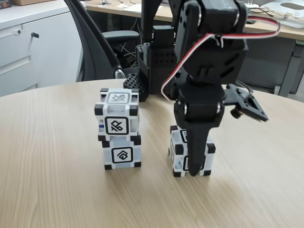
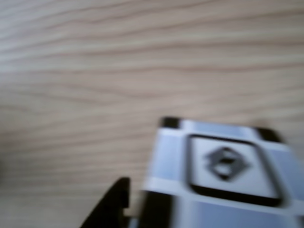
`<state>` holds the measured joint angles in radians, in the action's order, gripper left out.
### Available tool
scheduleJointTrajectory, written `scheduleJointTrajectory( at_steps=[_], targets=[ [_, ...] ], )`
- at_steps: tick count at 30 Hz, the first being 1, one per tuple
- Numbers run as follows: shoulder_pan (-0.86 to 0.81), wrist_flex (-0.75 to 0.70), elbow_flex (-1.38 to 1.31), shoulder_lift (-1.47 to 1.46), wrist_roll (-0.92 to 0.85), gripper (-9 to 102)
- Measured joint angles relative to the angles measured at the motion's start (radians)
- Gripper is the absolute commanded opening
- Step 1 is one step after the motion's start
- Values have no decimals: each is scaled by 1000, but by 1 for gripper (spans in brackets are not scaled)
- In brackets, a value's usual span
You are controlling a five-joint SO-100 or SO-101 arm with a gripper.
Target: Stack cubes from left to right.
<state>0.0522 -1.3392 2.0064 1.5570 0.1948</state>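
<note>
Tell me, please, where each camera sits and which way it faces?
Fixed view: in front of the table, facing the arm's base; shows a two-cube stack, the arm, and the tool at the lone cube.
Wrist view: on the arm, looking down at wood grain; one dark finger shows.
Shared: the lone cube.

Three cubes, one arm

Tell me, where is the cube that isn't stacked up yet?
In the fixed view the single cube stands on the wooden table, right of the two-cube stack, with the gripper down over its front face.
</note>
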Motion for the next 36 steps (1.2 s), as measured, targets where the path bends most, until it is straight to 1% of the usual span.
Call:
scheduleJointTrajectory(
  at_steps=[2, 3, 17, 25, 31, 36],
  targets=[
    [0, 21, 2, 2, -6, 1],
    [2, 38, 17, 11, -6, 0],
    [0, 40, 21, 48, -38, 0],
    [0, -120, 20, 161, -35, 0],
    [0, -150, 20, 207, -64, 0],
    [0, -187, 20, 301, -91, 0]
  ],
)
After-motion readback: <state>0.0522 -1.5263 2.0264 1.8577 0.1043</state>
